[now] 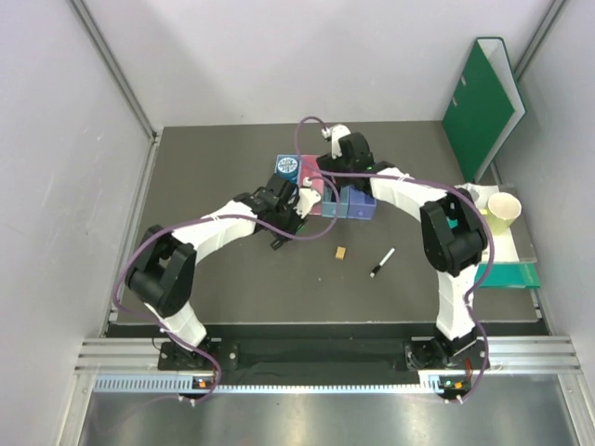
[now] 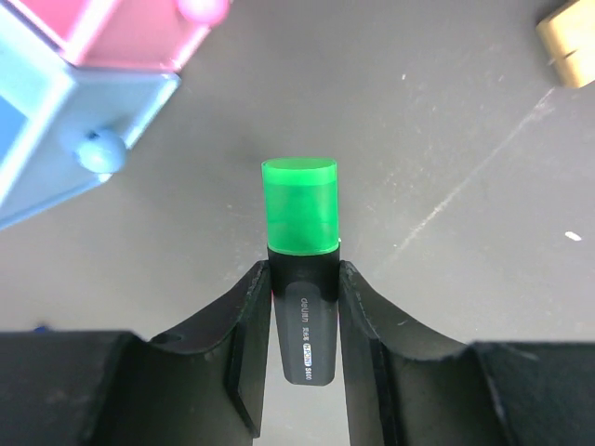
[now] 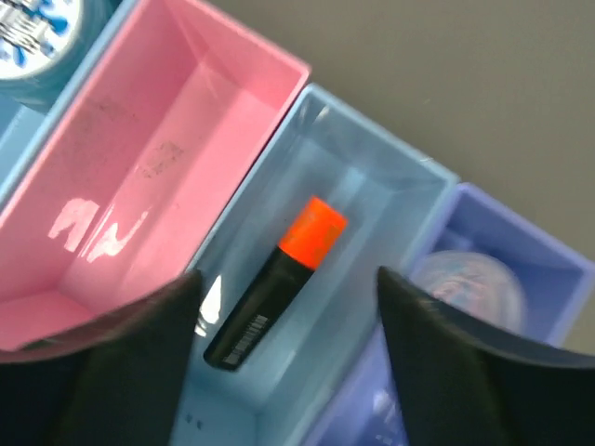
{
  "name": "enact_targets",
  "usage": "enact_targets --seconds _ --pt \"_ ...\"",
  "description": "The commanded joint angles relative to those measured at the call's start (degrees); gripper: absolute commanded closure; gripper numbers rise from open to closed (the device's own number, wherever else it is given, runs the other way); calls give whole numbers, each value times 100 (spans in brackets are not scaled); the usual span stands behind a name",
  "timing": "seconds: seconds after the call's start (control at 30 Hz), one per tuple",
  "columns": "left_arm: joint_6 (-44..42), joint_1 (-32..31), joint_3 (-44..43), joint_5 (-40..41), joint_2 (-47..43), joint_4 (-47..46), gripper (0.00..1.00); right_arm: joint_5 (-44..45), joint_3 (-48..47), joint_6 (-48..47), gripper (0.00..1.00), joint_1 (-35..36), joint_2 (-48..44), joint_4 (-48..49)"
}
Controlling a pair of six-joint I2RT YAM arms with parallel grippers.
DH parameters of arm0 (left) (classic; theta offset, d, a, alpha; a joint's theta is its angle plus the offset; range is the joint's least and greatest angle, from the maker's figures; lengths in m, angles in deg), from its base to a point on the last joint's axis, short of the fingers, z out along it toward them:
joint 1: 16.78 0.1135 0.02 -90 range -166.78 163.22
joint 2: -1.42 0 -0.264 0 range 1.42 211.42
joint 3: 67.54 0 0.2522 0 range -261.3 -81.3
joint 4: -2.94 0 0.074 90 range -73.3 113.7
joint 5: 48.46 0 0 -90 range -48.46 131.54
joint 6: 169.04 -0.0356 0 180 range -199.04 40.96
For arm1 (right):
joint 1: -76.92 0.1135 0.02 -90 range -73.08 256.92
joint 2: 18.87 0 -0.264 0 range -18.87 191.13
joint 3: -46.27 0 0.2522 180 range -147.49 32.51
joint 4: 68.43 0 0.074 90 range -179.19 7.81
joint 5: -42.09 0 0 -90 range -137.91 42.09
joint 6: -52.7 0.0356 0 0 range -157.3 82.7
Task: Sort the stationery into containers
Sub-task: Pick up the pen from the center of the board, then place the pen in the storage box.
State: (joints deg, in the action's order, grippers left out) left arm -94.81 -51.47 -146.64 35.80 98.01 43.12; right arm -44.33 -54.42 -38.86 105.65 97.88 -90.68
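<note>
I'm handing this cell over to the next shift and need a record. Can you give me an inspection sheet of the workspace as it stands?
Surface: dark grey table.
Job's things: green-capped highlighter in the left gripper; orange-capped highlighter lying in a light blue tray; blue tin and round pot in the end trays; pink tray shows nothing inside; eraser and pen loose on the table.
Clutter: green binder, paper cup and teal tray at the right.
Grippers: left gripper shut on the green-capped highlighter; right gripper open above the trays.
Cables: purple cables loop along both arms.
Surroundings: pale walls on three sides.
</note>
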Motion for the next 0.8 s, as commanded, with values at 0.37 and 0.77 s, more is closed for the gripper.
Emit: enact_targets --seconds 0.37,0.77 --pt "232 -11 -1515 134 -537 146 82 188 1011 -195 8 -113 -2146 -135" --pt "829 25 -3677 -41 1176 -93 85 -145 2971 -704 12 -131 -4028 -1258"
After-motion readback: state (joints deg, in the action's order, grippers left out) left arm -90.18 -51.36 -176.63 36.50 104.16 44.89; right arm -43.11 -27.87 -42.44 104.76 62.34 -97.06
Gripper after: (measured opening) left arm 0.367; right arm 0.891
